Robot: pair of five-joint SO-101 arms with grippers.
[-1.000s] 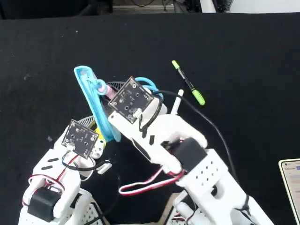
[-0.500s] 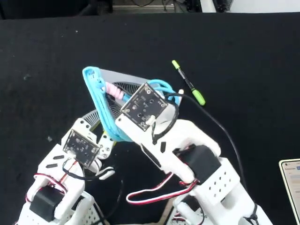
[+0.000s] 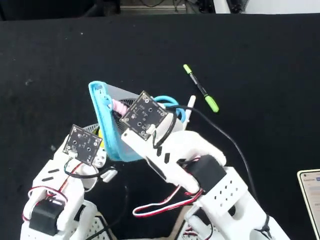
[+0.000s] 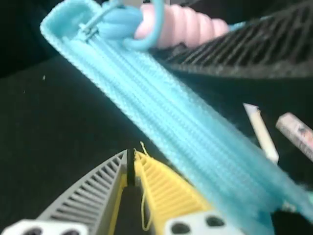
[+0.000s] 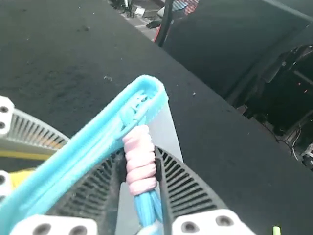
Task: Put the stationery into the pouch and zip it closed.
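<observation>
The pouch [image 3: 106, 125] is broad and flat, with clear grayish sides and a bright blue cloth edge. A bumpy zip runs all along its edge. In the high view it is held up in the air, just left of the middle of the frame, over the black tabletop [image 3: 250, 50].

The right pincer [image 5: 139, 164] is clamped on the pink zipper pull [image 5: 137, 142]. The pull is a soft, twisty rope shape at the upper end of the pouch. The pincer's 2 fingers are gray, with ribs like a comb.

The left pincer [image 4: 129, 155] is at the lower end of the pouch, in the lower left of the high view. It has 1 gray finger and 1 yellow finger, both ribbed. Their tips are pressed together. They pinch no cloth.

A green pen [image 3: 201, 90] lies flat, up and right of the middle, well apart from the pouch. A white pen [image 3: 189, 106] pokes out just beside the right arm. A phone [image 3: 310, 192] sits at the lower right edge.
</observation>
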